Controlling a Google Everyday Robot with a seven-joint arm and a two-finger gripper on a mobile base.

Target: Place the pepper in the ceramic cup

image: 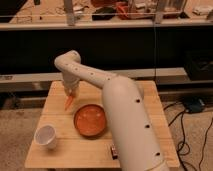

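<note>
The pepper (pixel 68 103) is small, slim and orange-red. It hangs point-down from my gripper (pixel 70 94), which is shut on its top end above the back left part of the wooden table (pixel 60 155). The ceramic cup (pixel 45 136) is small, white and upright, with a wide rim. It stands at the table's front left, in front of and to the left of the gripper, apart from it. My white arm reaches from the front right over the table to the gripper.
A large round orange bowl (pixel 90 120) sits mid-table, just right of the pepper. A small dark object (pixel 114 150) lies near the front edge by my arm. Dark shelving runs behind the table. Cables lie on the floor at the right.
</note>
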